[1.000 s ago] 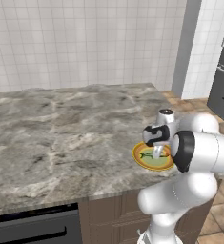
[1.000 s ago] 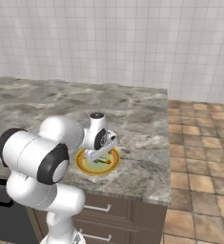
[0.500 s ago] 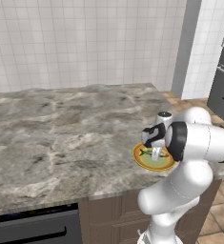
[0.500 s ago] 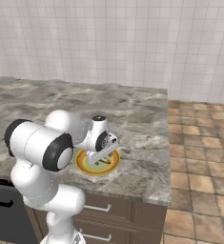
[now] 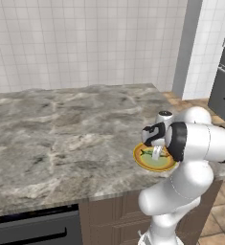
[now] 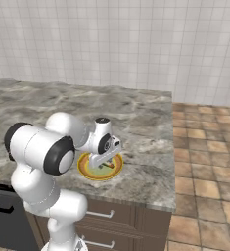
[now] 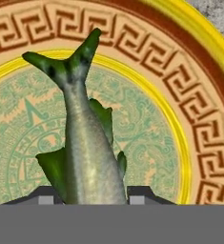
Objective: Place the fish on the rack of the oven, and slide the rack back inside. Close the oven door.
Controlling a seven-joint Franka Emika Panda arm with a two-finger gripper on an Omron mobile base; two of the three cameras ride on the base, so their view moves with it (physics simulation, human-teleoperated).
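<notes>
1. The fish [image 7: 87,143] lies on a round plate [image 7: 199,90]; its body is slender, grey-green and finely speckled, with darker green fins along the sides and a forked tail pointing toward the top of the hand view.
2. The plate is flat and glossy; a bright yellow outer edge, a brown band, a tan ring with an angular key pattern, a thin yellow circle, and a pale green centre covered in fine ornament.
3. The gripper [image 7: 88,193] is down over the plate; its two small dark fingertips [image 7: 141,192] stand close on either side of the fish's body, pinching it at the thicker part.
4. In the left base view the gripper [image 5: 155,152] reaches down onto the plate [image 5: 143,161] from the white arm's bent wrist; the fish [image 5: 149,153] shows as a thin green sliver beside it.
5. In the right base view the plate [image 6: 87,170] sits near the front edge of the counter [image 6: 136,115], with the gripper [image 6: 103,161] upon it and the fish [image 6: 109,164] too small to make out clearly.
6. The counter is a mottled grey and brown stone slab with a smooth finish; dark brown wooden cabinet fronts [image 6: 131,218] with slim metal handles stand below it.
7. A black appliance front [image 5: 35,229] with a long horizontal bar handle sits under the counter at the lower left of the left base view.
8. White square wall tiles [image 5: 85,43] back the counter; terracotta floor tiles [image 6: 204,162] lie to the right.
</notes>
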